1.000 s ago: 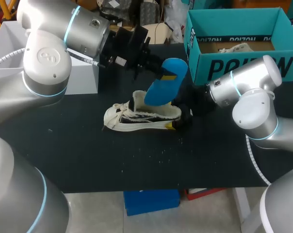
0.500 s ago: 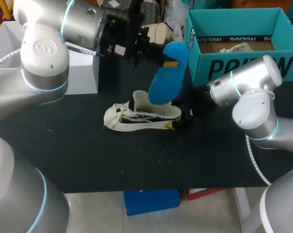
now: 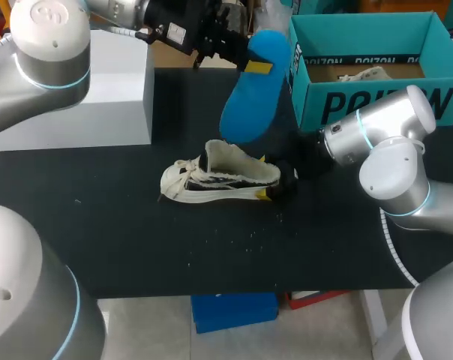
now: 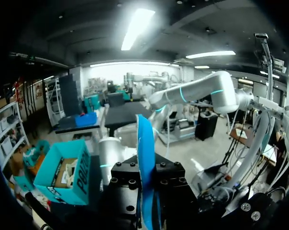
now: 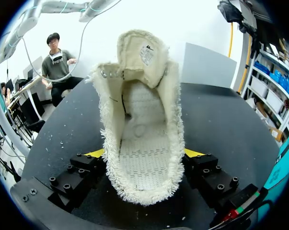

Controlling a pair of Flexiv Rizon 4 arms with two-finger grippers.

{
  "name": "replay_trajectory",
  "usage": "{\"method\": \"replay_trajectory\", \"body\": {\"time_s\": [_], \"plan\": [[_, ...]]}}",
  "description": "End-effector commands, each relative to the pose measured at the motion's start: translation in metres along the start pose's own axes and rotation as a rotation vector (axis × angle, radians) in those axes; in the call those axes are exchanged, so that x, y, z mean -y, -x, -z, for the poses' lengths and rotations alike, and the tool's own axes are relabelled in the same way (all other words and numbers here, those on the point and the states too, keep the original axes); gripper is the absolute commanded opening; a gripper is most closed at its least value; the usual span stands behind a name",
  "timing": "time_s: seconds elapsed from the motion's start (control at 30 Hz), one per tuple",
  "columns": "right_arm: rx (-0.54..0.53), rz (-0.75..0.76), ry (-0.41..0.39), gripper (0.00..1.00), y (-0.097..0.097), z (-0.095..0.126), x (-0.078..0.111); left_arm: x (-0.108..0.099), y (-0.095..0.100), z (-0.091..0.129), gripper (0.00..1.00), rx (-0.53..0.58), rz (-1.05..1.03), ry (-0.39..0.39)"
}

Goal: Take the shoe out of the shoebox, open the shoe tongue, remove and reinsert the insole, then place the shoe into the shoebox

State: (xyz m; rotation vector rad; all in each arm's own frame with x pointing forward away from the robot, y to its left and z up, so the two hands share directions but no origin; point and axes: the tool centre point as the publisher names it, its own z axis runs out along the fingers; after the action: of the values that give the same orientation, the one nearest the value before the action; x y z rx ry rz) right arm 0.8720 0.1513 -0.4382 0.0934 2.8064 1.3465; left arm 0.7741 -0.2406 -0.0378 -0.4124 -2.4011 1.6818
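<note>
A white and black shoe (image 3: pixel 219 178) stands on its sole on the black table, toe to the left, its tongue folded back. My right gripper (image 3: pixel 269 177) is shut on the shoe's heel; in the right wrist view the fleecy, empty inside of the shoe (image 5: pixel 139 129) sits between the fingers of that gripper (image 5: pixel 144 153). My left gripper (image 3: pixel 238 54) is shut on the blue insole (image 3: pixel 250 90), which hangs tilted in the air above the shoe's heel, clear of it. The left wrist view shows the insole (image 4: pixel 145 163) edge-on between the fingers of the left gripper (image 4: pixel 147 191).
The open teal shoebox (image 3: pixel 361 101) stands at the back right, behind my right arm, with something white (image 3: pixel 365 73) inside it. A white box (image 3: pixel 99 97) stands at the back left. The shoebox (image 4: pixel 63 170) also shows in the left wrist view.
My left arm has lifted the blue insole up and back, out of the shoe's opening. The right arm and the shoe have stayed put.
</note>
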Motion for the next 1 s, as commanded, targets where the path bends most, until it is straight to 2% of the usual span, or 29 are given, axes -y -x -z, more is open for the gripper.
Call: {"method": "replay_trajectory", "body": {"time_s": [0.03,0.2,0.23,0.33,0.37,0.43,0.5,0.57,0.67,1.0], "plan": [[0.0,-0.001,-0.001,0.0,0.0,-0.001,0.002,0.0,-0.001,0.0,0.0,0.003,0.0,0.001],[0.0,-0.001,-0.001,0.0,0.0,-0.001,0.002,0.0,-0.001,0.0,0.0,0.003,0.0,0.001],[0.0,-0.001,-0.001,0.0,0.0,-0.001,0.002,0.0,-0.002,0.001,0.0,-0.008,0.058,-0.016],[0.0,-0.001,-0.001,0.0,0.0,-0.001,0.002,0.006,-0.007,0.008,0.0,0.042,0.217,-0.137],[0.0,-0.001,-0.001,0.0,0.0,-0.001,0.002,0.008,-0.009,0.01,0.0,0.042,0.22,-0.147],[0.0,-0.001,-0.001,0.0,0.0,-0.001,0.002,0.016,-0.013,0.014,0.0,0.076,0.304,-0.236],[0.0,-0.001,-0.001,0.0,0.0,-0.001,0.002,0.02,-0.017,0.016,0.0,0.082,0.319,-0.238],[0.0,-0.001,-0.001,0.0,0.0,-0.001,0.002,0.028,-0.023,0.018,0.0,0.091,0.373,-0.293],[0.0,-0.001,-0.001,0.0,0.0,-0.001,0.002,0.042,-0.032,0.019,0.0,0.083,0.434,-0.327],[0.0,-0.001,-0.001,0.0,0.0,-0.001,0.002,0.097,-0.057,0.015,0.0,0.046,0.446,-0.286]]}}
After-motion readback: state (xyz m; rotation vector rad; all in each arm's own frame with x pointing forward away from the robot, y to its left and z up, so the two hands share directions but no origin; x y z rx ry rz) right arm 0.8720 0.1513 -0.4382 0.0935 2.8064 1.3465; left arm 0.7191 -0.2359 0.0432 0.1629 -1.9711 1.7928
